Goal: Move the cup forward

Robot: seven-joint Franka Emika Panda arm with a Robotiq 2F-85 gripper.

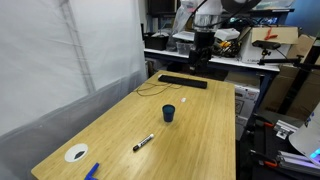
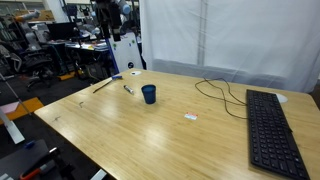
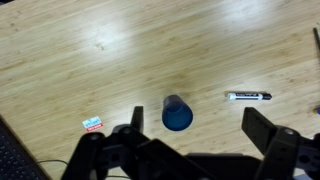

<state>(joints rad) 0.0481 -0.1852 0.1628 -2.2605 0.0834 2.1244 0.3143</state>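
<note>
1. One dark blue cup (image 1: 169, 114), one marker (image 1: 143, 143), one keyboard (image 1: 182, 82) and two white discs (image 1: 76, 153) sit on the tabletop (image 1: 205, 135).
2. The jaws are spread wide, holding and touching nothing. The cup stands upright mid-tabletop, near the marker, well below them.

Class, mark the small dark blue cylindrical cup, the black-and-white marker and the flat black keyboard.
small dark blue cylindrical cup (image 1: 169, 114), an exterior view, side wall.
black-and-white marker (image 3: 248, 96), wrist view, mid-barrel.
flat black keyboard (image 2: 270, 135), an exterior view, middle keys.
</note>
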